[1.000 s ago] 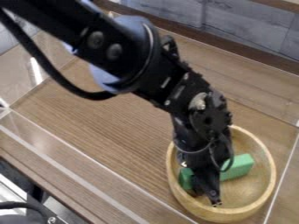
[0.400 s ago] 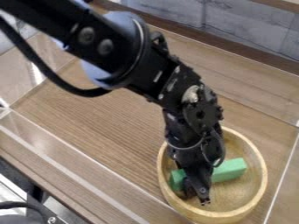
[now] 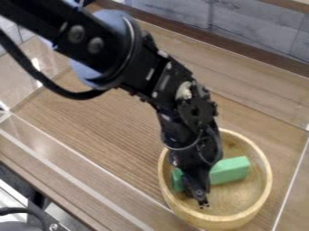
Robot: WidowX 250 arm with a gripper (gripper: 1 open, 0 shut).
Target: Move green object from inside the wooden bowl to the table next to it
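Note:
The wooden bowl (image 3: 248, 206) sits on the table (image 3: 97, 126) at the lower right. Inside it lies the green object (image 3: 229, 169), a flat block angled up to the right. My gripper (image 3: 193, 187) points down into the bowl from the black arm. Its dark fingers (image 3: 197, 194) straddle the left part of the block, and green shows on both sides of the front finger. The jaws look shut on the block, which still rests low in the bowl. The far finger is hidden behind the wrist.
Low clear acrylic walls (image 3: 72, 171) edge the tabletop at the front and left. Another wall (image 3: 304, 135) stands close to the bowl's right side. Bare wood-grain surface lies left of the bowl. A grey wall runs along the back.
The bowl and the green object have shifted a little to the left together with the gripper. The block still lies under the fingers, about as before.

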